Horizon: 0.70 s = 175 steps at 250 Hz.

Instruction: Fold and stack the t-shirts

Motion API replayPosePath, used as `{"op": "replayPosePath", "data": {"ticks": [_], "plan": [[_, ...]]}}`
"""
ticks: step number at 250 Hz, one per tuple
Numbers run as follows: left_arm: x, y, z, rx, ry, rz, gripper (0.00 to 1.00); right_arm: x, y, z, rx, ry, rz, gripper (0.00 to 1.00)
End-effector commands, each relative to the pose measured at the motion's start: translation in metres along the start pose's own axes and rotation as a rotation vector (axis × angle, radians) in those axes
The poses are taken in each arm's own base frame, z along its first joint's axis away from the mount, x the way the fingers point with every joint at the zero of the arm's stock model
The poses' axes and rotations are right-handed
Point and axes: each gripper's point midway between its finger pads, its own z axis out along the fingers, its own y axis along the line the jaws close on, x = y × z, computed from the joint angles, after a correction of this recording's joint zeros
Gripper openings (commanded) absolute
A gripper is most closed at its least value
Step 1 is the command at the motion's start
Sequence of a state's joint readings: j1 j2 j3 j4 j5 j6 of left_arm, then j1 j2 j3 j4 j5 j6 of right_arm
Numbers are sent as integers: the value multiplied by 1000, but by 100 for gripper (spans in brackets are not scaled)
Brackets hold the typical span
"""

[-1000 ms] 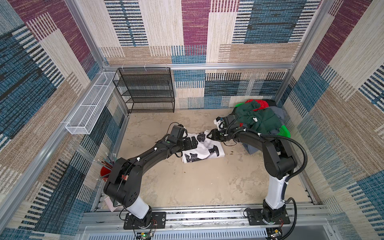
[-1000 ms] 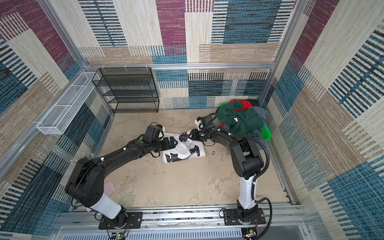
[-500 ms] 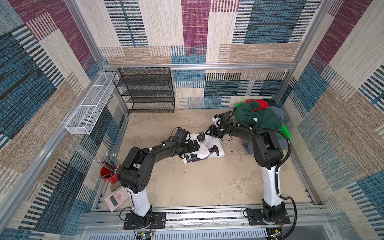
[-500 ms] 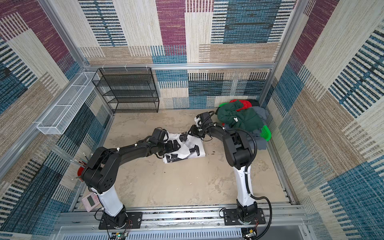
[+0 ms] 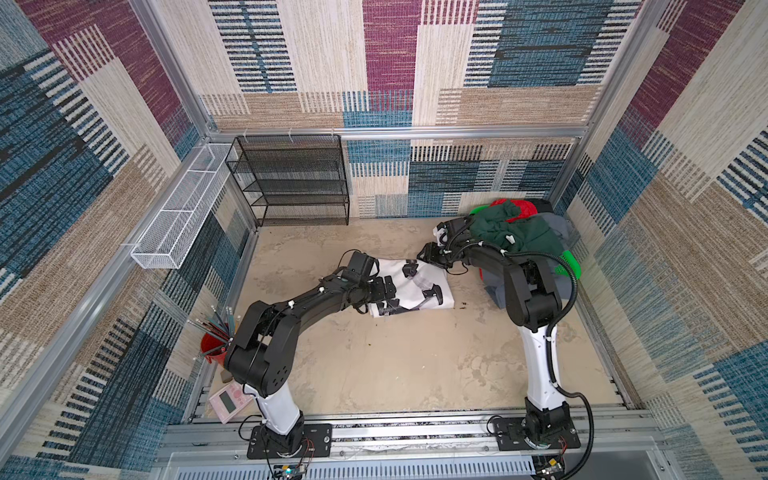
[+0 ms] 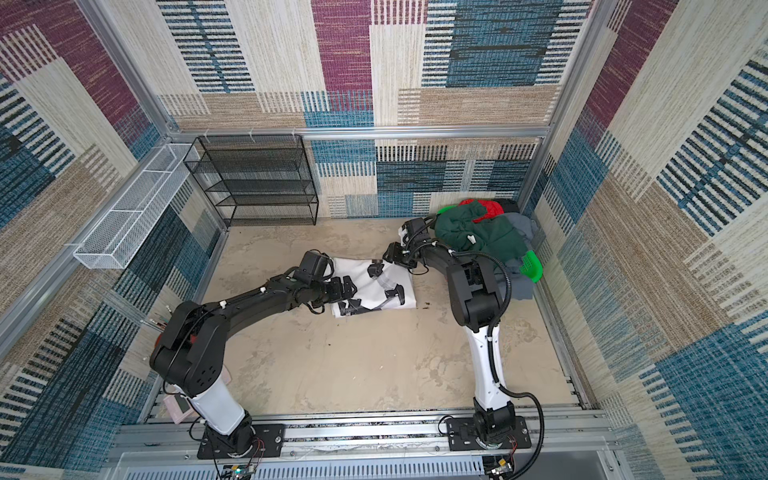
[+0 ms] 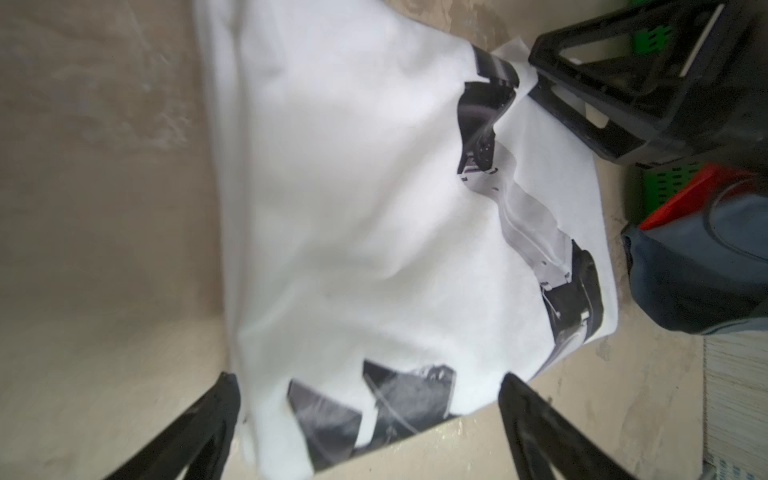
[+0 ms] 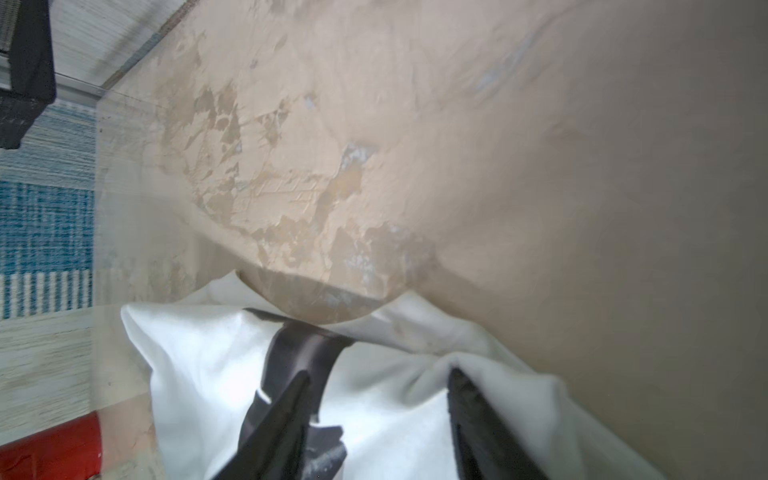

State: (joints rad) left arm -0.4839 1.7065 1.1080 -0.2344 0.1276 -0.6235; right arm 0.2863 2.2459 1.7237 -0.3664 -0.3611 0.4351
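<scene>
White cotton with black printed patches, the folded t-shirt (image 5: pixel 415 286) lies flat on the beige worktop (image 5: pixel 374 365). In both top views it sits mid-width, toward the back, between the two arms. The other t-shirts, dark green (image 5: pixel 519 232), red (image 5: pixel 521 208) and grey-blue (image 5: pixel 557 226), are heaped over the bright green basket (image 5: pixel 568 266) in the far right corner, near the white one's right edge.

The left pincer (image 5: pixel 381 289) sits low at the shirt's left edge. In the left wrist view its jaws stand wide apart and straddle one end of the fold, with nothing clamped. The right pincer (image 5: pixel 426 254) is at the shirt's far right corner. In the right wrist view its jaws are parted, and a rumpled white hem lies between them, loose rather than pinched, so it reads as released.

The folded shirt's long axis appears to run across the worktop from the left arm's side toward the right arm's, slightly skewed. Which end carries the collar cannot be told, because the fold hides it.

From the left pincer the cloth stretches straight ahead, away toward the right pincer. From the right pincer it lies just below and back toward the left. Each arm is at its own end of that axis, so neither is clearly nearer. The left one faces the broader edge, which probably suits a further fold or a slide of the shirt.
</scene>
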Motion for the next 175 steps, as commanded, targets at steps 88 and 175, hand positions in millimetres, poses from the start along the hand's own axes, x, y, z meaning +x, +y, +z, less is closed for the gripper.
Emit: {"op": "replayPosePath", "data": {"ticks": [88,175], "plan": [[-4,59,5,-192,-2,-34,98,-13,30,-121,34,-234,-53,99],[0,66,41,-212,46,-43,78,50,18,-164,8,-249,9,99]]}}
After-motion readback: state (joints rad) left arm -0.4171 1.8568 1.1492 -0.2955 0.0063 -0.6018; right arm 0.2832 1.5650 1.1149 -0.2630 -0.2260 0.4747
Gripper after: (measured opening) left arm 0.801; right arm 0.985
